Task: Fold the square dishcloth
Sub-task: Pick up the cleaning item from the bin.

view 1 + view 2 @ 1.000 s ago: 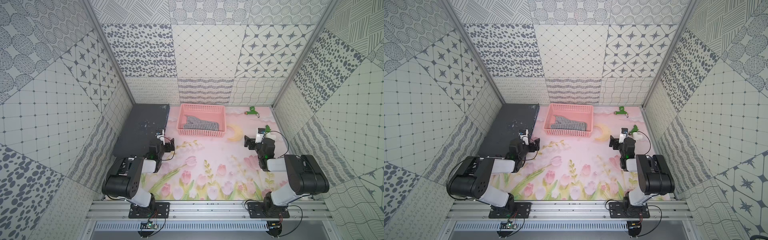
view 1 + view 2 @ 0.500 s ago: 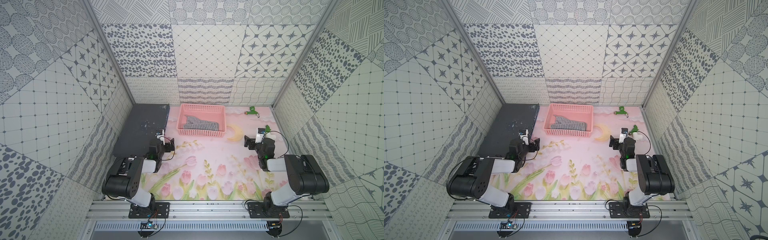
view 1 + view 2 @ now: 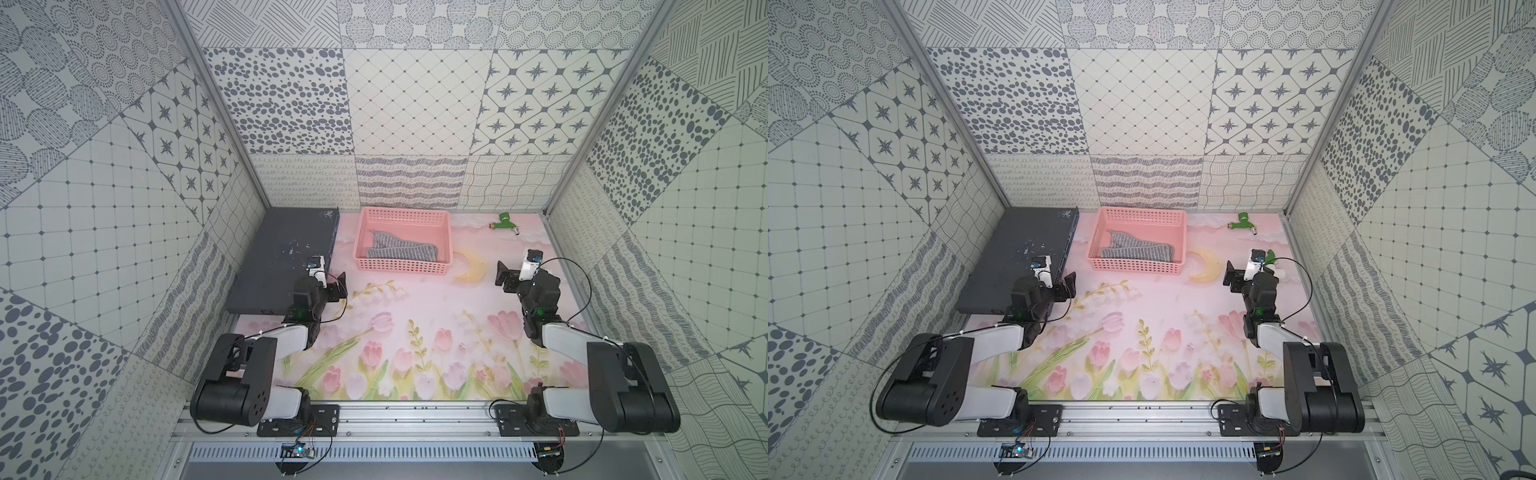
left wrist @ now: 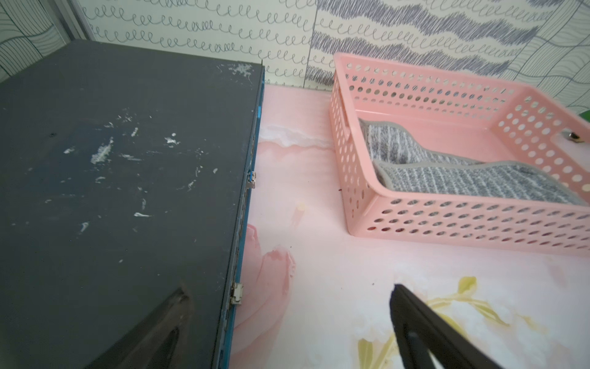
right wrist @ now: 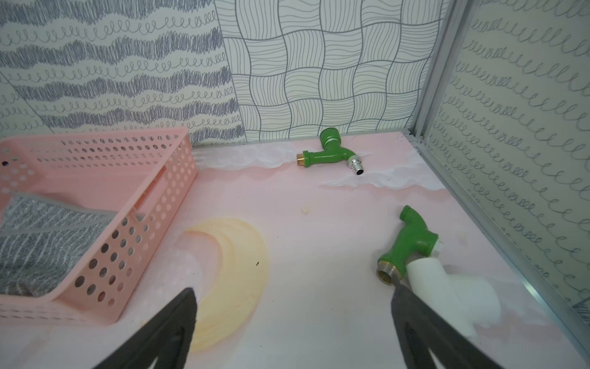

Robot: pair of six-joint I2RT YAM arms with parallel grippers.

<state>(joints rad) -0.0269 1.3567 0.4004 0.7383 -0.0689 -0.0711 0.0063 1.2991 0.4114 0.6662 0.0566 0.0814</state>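
Square dishcloth (image 3: 401, 250): rumpled, inside pink basket (image 3: 403, 212), upper centre in both top views, walled in on all sides. Dark case (image 3: 282, 257) left of basket; green tap (image 3: 505, 221) upper right. Left pincer (image 4: 289, 290), right pincer (image 5: 293, 289): spread apart, empty, below basket.

Both arms sit folded low. The left pincer (image 3: 330, 283) gapes wide, empty, left of the pink basket (image 3: 402, 269); the right pincer (image 3: 516, 272) likewise, to its right.
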